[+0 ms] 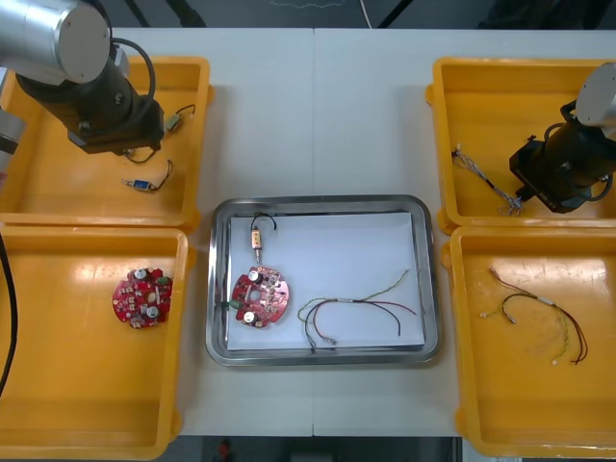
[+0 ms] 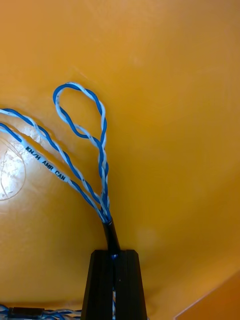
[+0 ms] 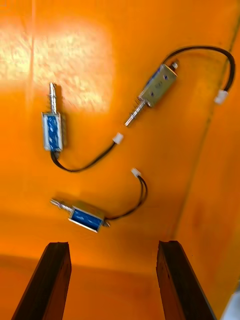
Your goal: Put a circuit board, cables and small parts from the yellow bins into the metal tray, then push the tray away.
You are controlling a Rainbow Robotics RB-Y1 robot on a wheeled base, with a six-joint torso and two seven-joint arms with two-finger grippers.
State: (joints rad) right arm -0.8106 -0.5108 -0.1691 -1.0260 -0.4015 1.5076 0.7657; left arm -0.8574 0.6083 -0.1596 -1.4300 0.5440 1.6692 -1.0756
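Nearest the robot, the near left yellow plastic bin (image 1: 58, 414) holds one round red circuit board (image 1: 141, 297), and the near right yellow bin (image 1: 525, 409) holds a loose bundle of thin red and yellow cables (image 1: 544, 322); neither arm is over them, probably because the tray already has one of each kind. Between the bins sits the shiny metal tray (image 1: 431, 289), white inside; it carries a second red circuit board (image 1: 259, 296), a small metal part with a black lead (image 1: 257, 239) and a thin cable of mixed colours (image 1: 358, 310); loading looks well along, and the push is not yet due. Farther out, the left gripper (image 3: 112, 245) hangs over the far left yellow bin (image 1: 48, 192), jaws wide apart and holding nothing; three small blue-wound metal parts (image 3: 88, 217) lie on the bin floor beyond its fingertips, and that spread suits straddling one of them. In the far right yellow bin (image 1: 500, 96), the right gripper (image 2: 115, 252) has its jaws closed tight on the black sleeve of a twisted blue and white cable (image 2: 44, 161); gripping the stiff sleeved middle rather than the floppy loops should keep the strands trailing together on the way to the tray.
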